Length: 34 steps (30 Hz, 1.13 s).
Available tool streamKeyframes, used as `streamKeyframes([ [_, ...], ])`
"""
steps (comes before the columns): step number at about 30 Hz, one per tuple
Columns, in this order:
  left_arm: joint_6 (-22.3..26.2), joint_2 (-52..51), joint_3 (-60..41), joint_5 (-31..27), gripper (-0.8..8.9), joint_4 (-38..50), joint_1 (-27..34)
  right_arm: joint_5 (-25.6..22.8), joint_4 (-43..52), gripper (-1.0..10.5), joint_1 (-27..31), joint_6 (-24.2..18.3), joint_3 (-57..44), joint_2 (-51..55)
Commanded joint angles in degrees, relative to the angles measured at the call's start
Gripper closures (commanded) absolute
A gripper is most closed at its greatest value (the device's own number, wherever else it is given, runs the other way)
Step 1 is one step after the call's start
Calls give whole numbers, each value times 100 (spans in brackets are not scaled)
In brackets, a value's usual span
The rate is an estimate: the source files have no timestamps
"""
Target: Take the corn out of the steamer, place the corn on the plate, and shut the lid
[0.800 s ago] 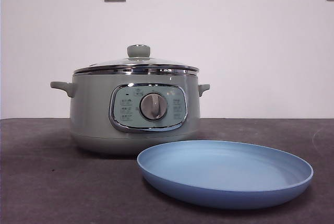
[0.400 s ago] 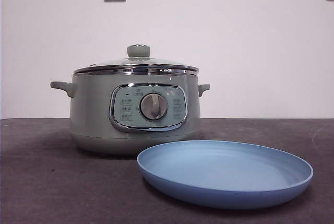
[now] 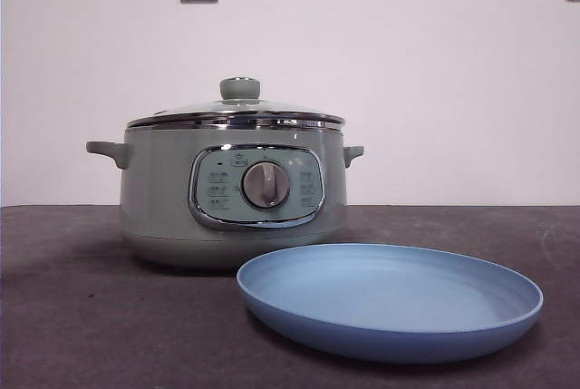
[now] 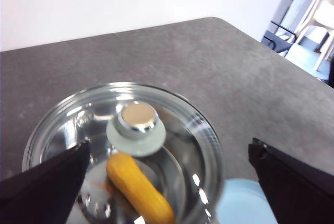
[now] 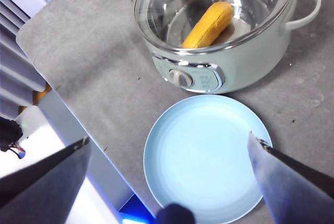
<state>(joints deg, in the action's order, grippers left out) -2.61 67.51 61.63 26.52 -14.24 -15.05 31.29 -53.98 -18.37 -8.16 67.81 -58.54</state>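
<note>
Two arms hang above the worktop [image 3: 72, 316] and neither has touched anything yet. The steamer [image 3: 234, 194] stands toward the back with its lid [image 3: 236, 117] seated squarely on the chrome rim, and the plate [image 3: 390, 303] lies bare just in front of it and a little to one side. Through the glass, from the left wrist view, the corn [image 4: 138, 187] lies on the bottom of the pot, slanting under the pale-green knob [image 4: 136, 122]. The left tool [image 4: 167, 182] is moving in, up and to the left of the lid, with its jaws spread wide, released and gripping nothing, the knob sitting well below them. The right tool [image 5: 167, 182] waits higher up over the plate, also spread and empty, with the steamer beyond it. In the front view only two dark tips show at the top corners. I judge the task to be at its very start: the lid has to come off before the corn can be reached. The next move looks to belong to the left arm, which needs to move right and down, centre on the knob and clamp it firmly, since that knob is small, rounded and smooth and could slip from a shallow pinch.
</note>
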Motion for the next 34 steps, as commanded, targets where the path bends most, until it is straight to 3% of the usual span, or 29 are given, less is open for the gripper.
streamKeyframes([
  [1,-63,332,37,-216,281,404,-173,-4,-48,442,-11,-17,11,4],
  [12,-61,1606,46,-1047,282,1853,-597,-4,-57,442,-11,-17,11,4],
  [21,-59,2437,577,-1158,282,1847,-682,-4,-55,442,-11,33,11,4],
  [34,146,2629,627,-1746,286,1543,-944,-11,-55,442,-11,42,9,4],
])
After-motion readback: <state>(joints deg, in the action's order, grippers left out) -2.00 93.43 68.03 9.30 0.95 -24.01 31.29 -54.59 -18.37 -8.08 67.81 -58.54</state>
